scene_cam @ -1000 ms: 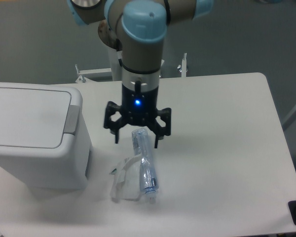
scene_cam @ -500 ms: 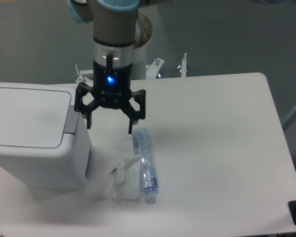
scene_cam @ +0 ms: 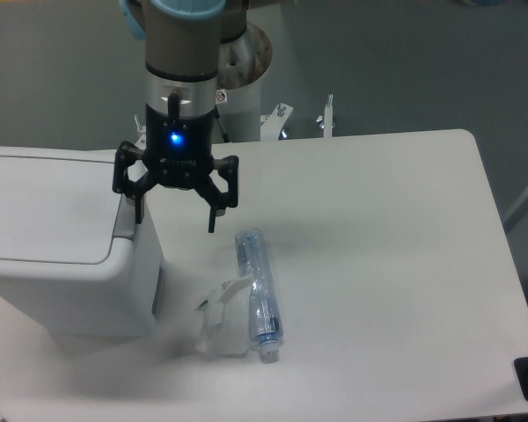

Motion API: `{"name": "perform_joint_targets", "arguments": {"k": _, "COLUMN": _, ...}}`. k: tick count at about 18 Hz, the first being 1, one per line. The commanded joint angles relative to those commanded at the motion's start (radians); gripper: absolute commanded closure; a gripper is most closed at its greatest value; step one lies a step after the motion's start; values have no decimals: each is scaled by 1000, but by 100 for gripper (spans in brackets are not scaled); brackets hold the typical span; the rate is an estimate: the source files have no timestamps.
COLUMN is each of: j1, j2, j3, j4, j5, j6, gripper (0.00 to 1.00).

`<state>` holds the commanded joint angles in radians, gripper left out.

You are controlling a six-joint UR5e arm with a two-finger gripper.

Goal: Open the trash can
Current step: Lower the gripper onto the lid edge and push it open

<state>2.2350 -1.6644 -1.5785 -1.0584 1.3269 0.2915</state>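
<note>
The white trash can (scene_cam: 57,242) stands at the left edge of the surface (scene_cam: 387,264), lid down; the claw (scene_cam: 174,214) hangs spread wide and empty just beside the can's right rim; a clear plastic bottle (scene_cam: 258,290) lies right of the can, touching crumpled clear wrapping (scene_cam: 222,321)

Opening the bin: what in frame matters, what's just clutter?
Job:
- trash can, white, lid shut
- push tab on the lid's right edge
- tool, open, beside the tab

Clutter:
- clear plastic bottle, lying on its side
- crumpled clear wrapper beside the bottle
- table
</note>
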Motion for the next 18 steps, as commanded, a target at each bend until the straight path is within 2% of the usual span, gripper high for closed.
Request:
{"name": "perform_joint_targets", "arguments": {"k": 4, "j1": -3, "j2": 5, "j3": -18, "j4": 0, "j5": 3, "j6": 0, "gripper": 0}}
{"name": "perform_joint_targets", "arguments": {"k": 18, "j1": -6, "j2": 3, "j3": -21, "j4": 0, "j5": 6, "j6": 0, "gripper": 0}}
